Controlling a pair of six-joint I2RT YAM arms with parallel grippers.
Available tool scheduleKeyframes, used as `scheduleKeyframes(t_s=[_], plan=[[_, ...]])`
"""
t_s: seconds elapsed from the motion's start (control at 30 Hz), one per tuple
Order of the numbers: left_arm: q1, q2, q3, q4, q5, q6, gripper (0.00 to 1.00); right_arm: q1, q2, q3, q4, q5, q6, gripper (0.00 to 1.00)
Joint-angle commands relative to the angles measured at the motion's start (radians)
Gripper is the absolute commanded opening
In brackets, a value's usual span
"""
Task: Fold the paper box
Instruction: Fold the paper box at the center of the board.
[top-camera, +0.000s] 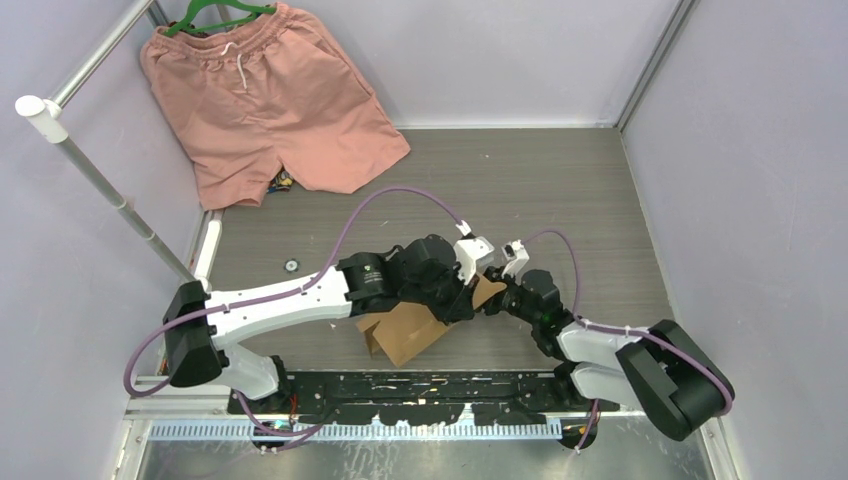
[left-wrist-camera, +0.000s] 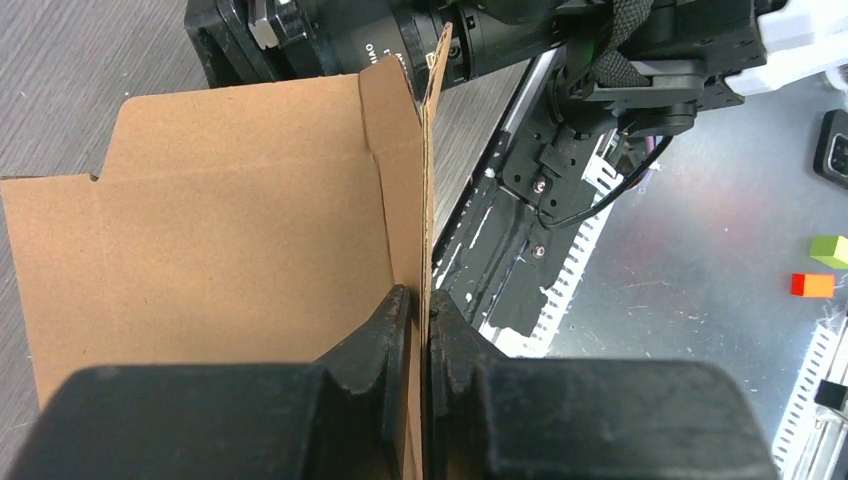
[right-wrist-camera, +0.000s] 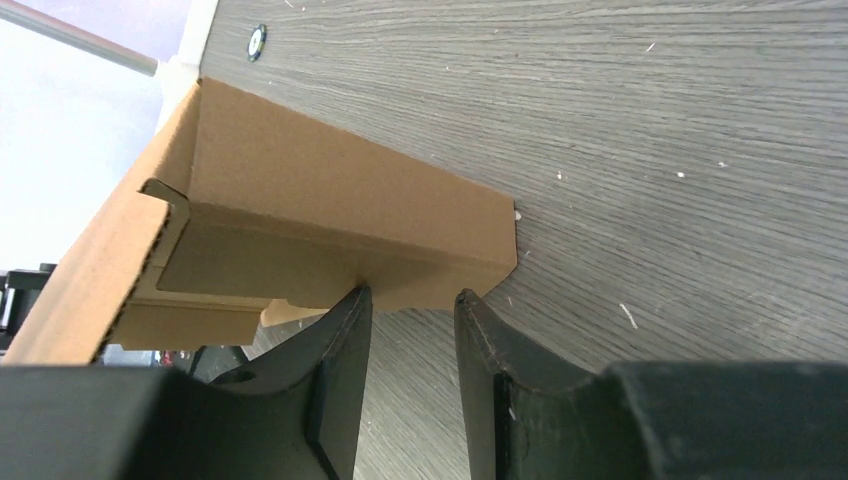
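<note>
One paper box (top-camera: 410, 330) of plain brown corrugated cardboard sat partly folded on the grey wood-grain bench (top-camera: 560, 190), close to its near edge and between the two arms. From above, most of it was hidden under the left arm's wrist, with one brown panel showing toward the near left.

In the left wrist view a broad panel of the box (left-wrist-camera: 230, 220) with a notched top edge spread to the left, and a narrow panel stood on edge beside it. The left fingers (left-wrist-camera: 380, 340) were closed on that upright panel, one on each side, pinching the cardboard between them.

In the right wrist view a folded wall of the box (right-wrist-camera: 350, 210) ran away to the far left. The right fingers (right-wrist-camera: 335, 350) stood parted, with bare bench visible between them and their tips just at the wall's lower edge. Nothing was clamped there. Whether a tip touched the cardboard could not be told.

The left arm (top-camera: 290, 300) reached in from the near left and the right arm (top-camera: 590, 345) from the near right, their wrists meeting over the box. A small round fitting (top-camera: 292, 265) sat on the bench to the left. Salmon-pink shorts (top-camera: 270, 100) on a green hanger (top-camera: 215, 15) hung at the far left corner, well apart from the box.
</note>
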Motion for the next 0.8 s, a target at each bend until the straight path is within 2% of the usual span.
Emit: scheduleKeyframes(t_s=[0.0,0.4,0.77], plan=[[0.028,-0.052,-0.028,0.113,0.101,-0.043,0.11,0.015,0.065,0.038,0.148,0.020,-0.036,0.42],[0.091,-0.089,-0.096,0.160,0.198,-0.086,0.12,0.018,0.172,0.121,0.179,0.019,-0.111,0.44],[0.211,-0.133,-0.192,0.283,0.359,-0.179,0.13,0.018,0.260,0.191,0.182,0.000,-0.189,0.48]])
